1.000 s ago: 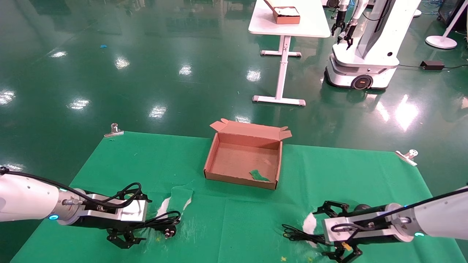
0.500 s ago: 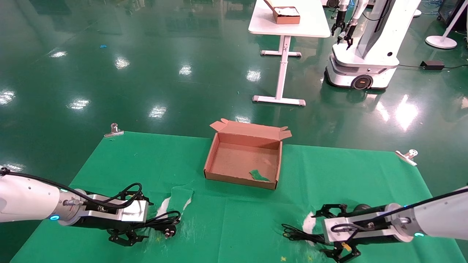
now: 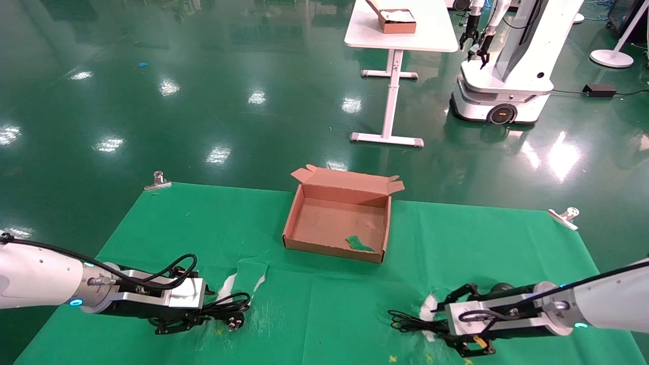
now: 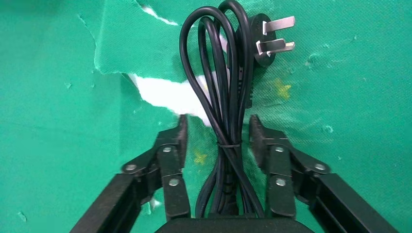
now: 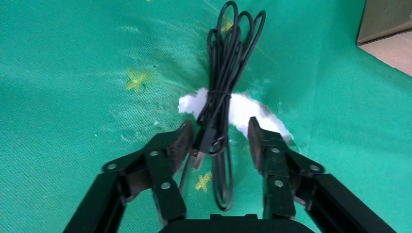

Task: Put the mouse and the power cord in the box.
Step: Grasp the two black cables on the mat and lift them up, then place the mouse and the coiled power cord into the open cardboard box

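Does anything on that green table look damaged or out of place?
Yes. The green cloth is torn, showing white underneath beside the power cord and near the right tool. A loose green scrap lies inside the box.

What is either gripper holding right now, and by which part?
Nothing yet. The left gripper straddles the thick black bundled power cord; the right gripper straddles the mouse's thin black cable, both open.

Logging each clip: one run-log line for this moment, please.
left claw open astride cord | right claw open astride mouse cable | box open, neither item inside
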`<state>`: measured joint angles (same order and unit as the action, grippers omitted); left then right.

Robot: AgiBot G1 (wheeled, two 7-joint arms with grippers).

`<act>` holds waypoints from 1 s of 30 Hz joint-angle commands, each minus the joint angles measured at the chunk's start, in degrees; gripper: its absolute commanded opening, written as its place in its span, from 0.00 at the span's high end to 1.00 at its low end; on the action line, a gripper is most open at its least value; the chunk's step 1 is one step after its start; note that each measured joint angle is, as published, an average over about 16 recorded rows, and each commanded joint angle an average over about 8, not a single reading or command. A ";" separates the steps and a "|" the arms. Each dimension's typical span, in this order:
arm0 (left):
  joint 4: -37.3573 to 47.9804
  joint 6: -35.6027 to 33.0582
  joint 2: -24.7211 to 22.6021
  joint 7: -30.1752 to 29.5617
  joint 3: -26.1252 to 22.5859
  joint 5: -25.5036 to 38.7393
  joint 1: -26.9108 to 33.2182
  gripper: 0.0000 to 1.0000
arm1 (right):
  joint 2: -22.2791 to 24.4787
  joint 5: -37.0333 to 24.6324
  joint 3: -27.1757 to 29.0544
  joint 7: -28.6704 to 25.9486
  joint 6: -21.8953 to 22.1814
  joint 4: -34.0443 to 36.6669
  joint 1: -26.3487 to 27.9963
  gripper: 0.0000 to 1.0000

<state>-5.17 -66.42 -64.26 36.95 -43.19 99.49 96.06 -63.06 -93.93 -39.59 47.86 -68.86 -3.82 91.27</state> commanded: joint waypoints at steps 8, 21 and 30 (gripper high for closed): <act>-0.04 0.01 0.01 -0.03 0.00 -0.02 -0.03 1.00 | 0.03 0.07 0.03 -0.03 0.03 -0.07 -0.03 1.00; 0.93 -1.20 0.89 -2.15 0.54 -0.77 1.63 1.00 | 1.65 2.08 1.44 -0.42 -0.03 -0.16 0.81 1.00; 3.62 -9.36 5.91 -10.32 5.31 -7.60 11.32 1.00 | 9.74 8.33 5.96 -2.50 -4.90 -3.66 7.95 1.00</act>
<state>-1.64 -74.48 -59.70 26.40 -38.11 92.21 106.84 -54.96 -86.26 -34.12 44.54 -73.16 -7.89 99.13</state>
